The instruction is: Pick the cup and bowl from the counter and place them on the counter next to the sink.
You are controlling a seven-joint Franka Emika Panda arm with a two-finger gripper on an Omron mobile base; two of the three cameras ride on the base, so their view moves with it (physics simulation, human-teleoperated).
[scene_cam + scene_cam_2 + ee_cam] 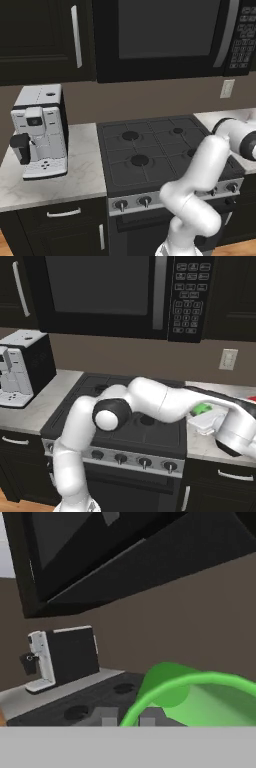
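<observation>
The bright green cup (200,697) fills the lower right of the hand view, tilted, its rim arcing across my gripper (129,717). The two fingers (108,716) are shut on that rim. From the right base view the cup (202,408) shows as a green patch behind my forearm, over the counter (200,448) to the right of the stove. A thin red sliver at that view's right edge is the bowl (252,400). The sink is out of view.
A black stovetop (155,150) with knobs on its front lies under the arm. A white and black coffee machine (40,130) stands on the left counter (55,185). A microwave (165,35) and dark cabinets hang overhead. A wall outlet (227,359) sits behind the right counter.
</observation>
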